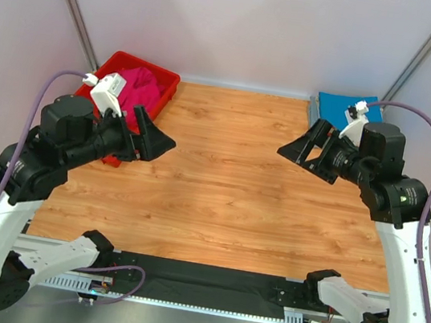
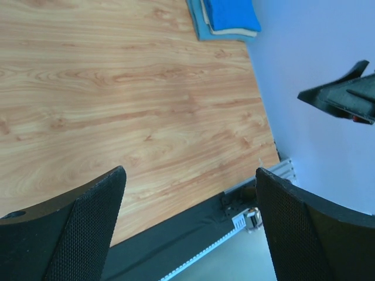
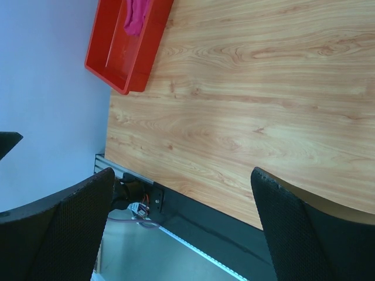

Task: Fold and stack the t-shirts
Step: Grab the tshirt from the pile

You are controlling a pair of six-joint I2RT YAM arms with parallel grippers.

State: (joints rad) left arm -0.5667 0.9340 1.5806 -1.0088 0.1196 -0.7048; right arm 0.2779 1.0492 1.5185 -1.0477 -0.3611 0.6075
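Observation:
A magenta-pink t-shirt (image 1: 140, 88) lies crumpled in a red bin (image 1: 165, 78) at the far left; it also shows in the right wrist view (image 3: 136, 14). A bright blue folded t-shirt (image 1: 342, 109) lies at the far right on a greyer folded one (image 2: 199, 28); the blue one shows in the left wrist view (image 2: 230, 13). My left gripper (image 1: 156, 140) is open and empty, raised above the table beside the bin. My right gripper (image 1: 302, 150) is open and empty, raised near the folded stack.
The wooden table (image 1: 229, 180) spans the middle. The red bin (image 3: 120, 54) sits at its far left corner. A black strip and metal rail (image 1: 204, 290) run along the near edge between the arm bases. Grey walls close in the sides.

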